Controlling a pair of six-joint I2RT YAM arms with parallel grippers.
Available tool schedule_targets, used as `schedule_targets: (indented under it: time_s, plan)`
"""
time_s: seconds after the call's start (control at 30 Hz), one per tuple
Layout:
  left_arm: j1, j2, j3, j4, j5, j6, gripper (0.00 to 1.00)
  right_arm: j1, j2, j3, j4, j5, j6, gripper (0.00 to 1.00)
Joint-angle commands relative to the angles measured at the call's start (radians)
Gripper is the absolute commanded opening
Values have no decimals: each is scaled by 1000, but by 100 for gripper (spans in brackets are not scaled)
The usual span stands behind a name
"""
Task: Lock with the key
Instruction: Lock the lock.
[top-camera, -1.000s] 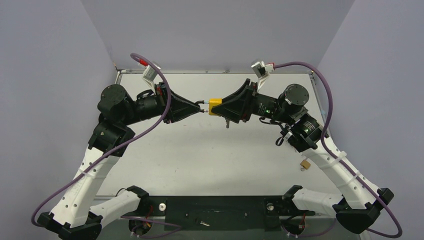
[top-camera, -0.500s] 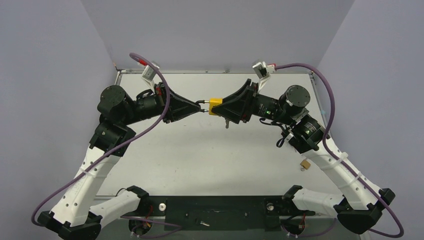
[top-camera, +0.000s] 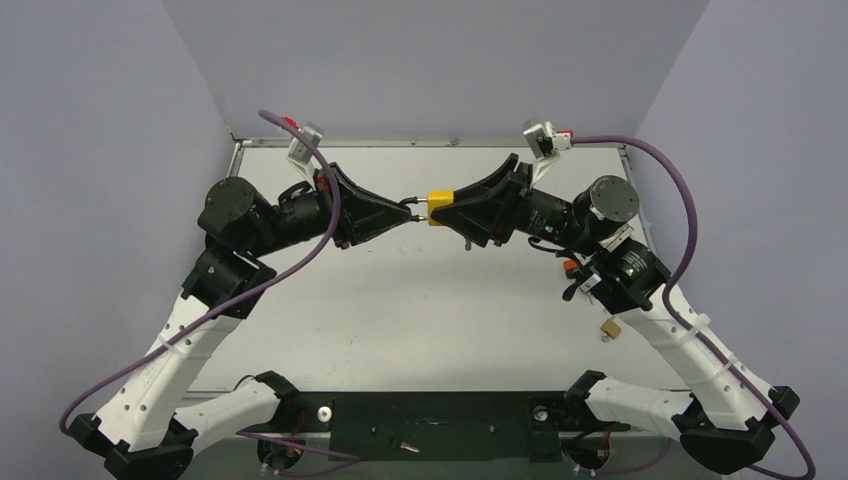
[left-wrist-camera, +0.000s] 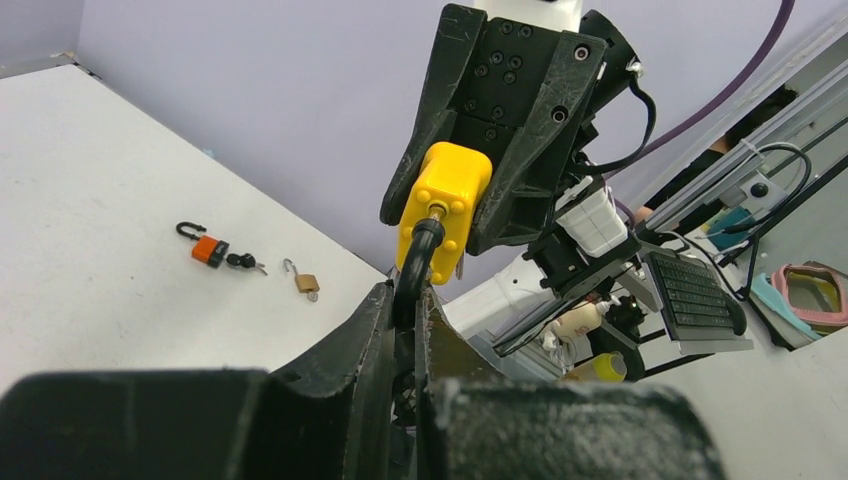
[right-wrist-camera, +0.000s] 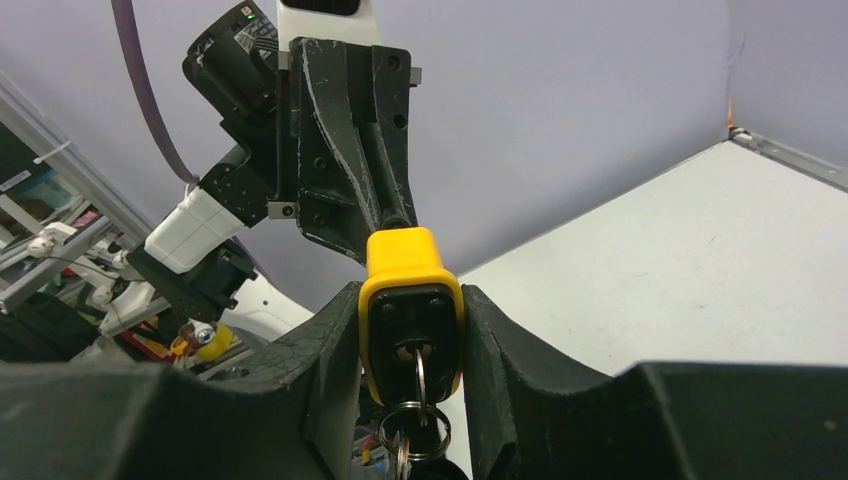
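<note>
A yellow padlock (top-camera: 438, 199) hangs in the air between both arms, above the back of the table. My right gripper (right-wrist-camera: 411, 312) is shut on its yellow body (right-wrist-camera: 404, 262), one finger on each side. The silver key (right-wrist-camera: 418, 376) sits in the keyhole on the black underside, and its ring (right-wrist-camera: 415, 430) dangles below. My left gripper (left-wrist-camera: 405, 293) is shut on the padlock's black shackle (left-wrist-camera: 420, 250), which still stands out of the body (left-wrist-camera: 443, 200). In the top view the left gripper (top-camera: 408, 208) meets the padlock from the left and the right gripper (top-camera: 452, 208) from the right.
An orange padlock (left-wrist-camera: 205, 249) with black keys and a small brass padlock (left-wrist-camera: 305, 282) lie on the white table (top-camera: 400, 310). The brass padlock (top-camera: 609, 328) is near the right arm's forearm. Grey walls close in the table at the back and sides.
The left gripper has closed on the shackle. Both grippers and the padlock have shifted slightly right and toward the back, and the right arm has swung outward.
</note>
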Motion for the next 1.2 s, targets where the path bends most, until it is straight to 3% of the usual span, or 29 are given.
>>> schedule_targets:
  time_s: [0.0, 0.47, 0.77, 1.17]
  plan:
    - [-74, 66, 5, 150, 95, -83, 0, 81, 83, 15, -20, 18, -63, 0]
    - [-72, 56, 1, 224, 158, -164, 0, 122, 115, 17, -37, 16, -105, 0]
    - [-75, 22, 52, 37, 70, 16, 0, 131, 128, 2, -12, 6, -56, 0]
    - [-80, 26, 76, -6, 84, 42, 0, 138, 134, -11, 20, -3, -48, 0]
